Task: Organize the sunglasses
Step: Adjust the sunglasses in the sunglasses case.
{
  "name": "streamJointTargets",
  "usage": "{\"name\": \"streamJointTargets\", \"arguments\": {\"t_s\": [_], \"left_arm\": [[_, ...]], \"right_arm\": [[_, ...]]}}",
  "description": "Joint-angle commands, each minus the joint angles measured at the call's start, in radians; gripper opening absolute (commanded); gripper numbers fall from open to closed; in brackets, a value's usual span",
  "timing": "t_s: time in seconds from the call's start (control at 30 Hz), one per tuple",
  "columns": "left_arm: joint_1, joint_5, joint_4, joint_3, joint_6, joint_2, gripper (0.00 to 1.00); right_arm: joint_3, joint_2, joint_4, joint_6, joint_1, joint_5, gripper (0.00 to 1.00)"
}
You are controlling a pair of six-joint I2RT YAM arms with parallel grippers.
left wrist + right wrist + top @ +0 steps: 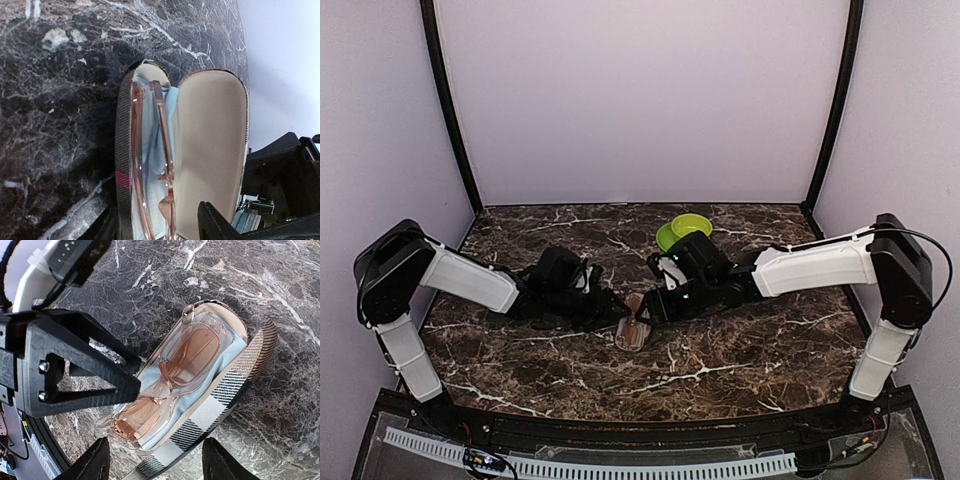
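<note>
**A:** How far along is the tidying?

**B:** Most of the way, I'd judge. The pink-framed sunglasses (170,380) lie inside the open plaid case (220,390), on a pale blue cloth (170,115). The case sits mid-table between the two arms.

**A:** And the grippers?

**B:** The left gripper (157,225) has its jaws partly apart astride the case's end, and I see it clamping nothing. The right gripper (160,460) is partly open above the plaid lid, also holding nothing.

**A:** What remains?

**B:** The lid stands open with its tan lining showing, so shutting it looks like the step left.

**A:** Anything farther back?

**B:** A green bowl (683,232) on the marble table (770,350), beside the right arm.
</note>
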Motion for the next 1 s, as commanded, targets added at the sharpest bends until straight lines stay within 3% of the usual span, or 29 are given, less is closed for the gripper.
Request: {"name": "streamJointTargets", "arguments": {"t_s": [0.0, 0.47, 0.97], "left_arm": [[-0.002, 0.074, 0.063, -0.020, -0.028, 0.024, 0.54], [-0.003, 0.150, 0.059, -0.027, -0.029, 0.022, 0.54], [-0.001, 0.252, 0.026, -0.005, 0.018, 0.014, 0.54]], "right_arm": [[0.043, 0.025, -0.006, 0.004, 0.007, 0.020, 0.64], [0.099, 0.061, -0.025, 0.008, 0.007, 0.040, 0.66], [0.151, 0.101, -0.047, -0.023, 0.005, 0.039, 0.61]]}}
